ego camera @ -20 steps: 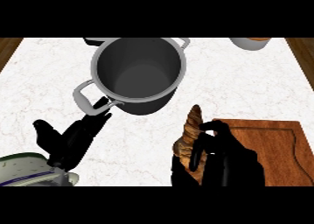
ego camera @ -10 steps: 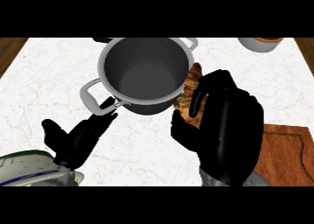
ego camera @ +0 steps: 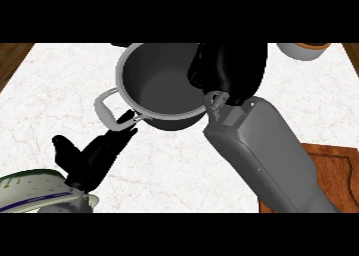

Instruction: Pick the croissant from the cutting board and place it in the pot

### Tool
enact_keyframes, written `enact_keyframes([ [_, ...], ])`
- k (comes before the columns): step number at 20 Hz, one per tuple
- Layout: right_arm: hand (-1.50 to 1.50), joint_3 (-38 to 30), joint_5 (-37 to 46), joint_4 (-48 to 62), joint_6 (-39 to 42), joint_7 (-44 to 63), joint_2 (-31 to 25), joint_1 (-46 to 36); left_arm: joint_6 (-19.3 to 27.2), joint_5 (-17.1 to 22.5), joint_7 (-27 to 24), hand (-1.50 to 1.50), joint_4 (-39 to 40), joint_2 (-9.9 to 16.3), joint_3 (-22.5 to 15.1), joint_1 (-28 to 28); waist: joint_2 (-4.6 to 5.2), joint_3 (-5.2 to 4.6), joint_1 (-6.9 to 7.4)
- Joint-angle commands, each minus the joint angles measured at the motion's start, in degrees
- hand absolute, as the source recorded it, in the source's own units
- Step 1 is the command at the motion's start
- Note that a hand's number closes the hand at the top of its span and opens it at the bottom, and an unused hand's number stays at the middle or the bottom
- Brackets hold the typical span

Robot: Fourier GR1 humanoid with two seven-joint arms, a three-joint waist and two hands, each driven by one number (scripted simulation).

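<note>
My right hand (ego camera: 225,70) hangs over the pot's (ego camera: 149,82) right rim — fingers curled downward, but I cannot tell what they clamp. My left hand (ego camera: 93,152) rests open just below the pot — fingertips touching its near handle (ego camera: 108,107).

Grey metal pot (ego camera: 156,87) upright on the white counter, cutting board (ego camera: 337,167) at lower right, croissant hidden.

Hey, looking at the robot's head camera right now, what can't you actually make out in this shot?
- The croissant: not visible; the right hand, over the pot, would cover it.
- Right hand's fingers: turned away, so open or shut is unclear.
- Pot's right side: behind that hand.
- Cutting board: partly hidden by the right forearm, cut off by the right edge.
- Bowl-like object, top right: cut off at the top.
- Left hand: open by the pot's handle; contact unclear.
</note>
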Motion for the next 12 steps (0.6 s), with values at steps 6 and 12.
enact_keyframes([
  [6,1.50,-7.3,-4.4,27.7,-15.9,-0.5,0.5,-11.5,0.5,-1.3,0.7,0.00,-1.1,-0.1,-0.7,-1.2,0.57,0.10,0.87],
  [12,1.50,-8.8,-9.8,39.4,-27.5,-6.3,0.5,-14.5,-0.5,-0.6,1.0,0.00,0.3,0.1,-0.3,-2.6,1.01,0.09,2.16],
])
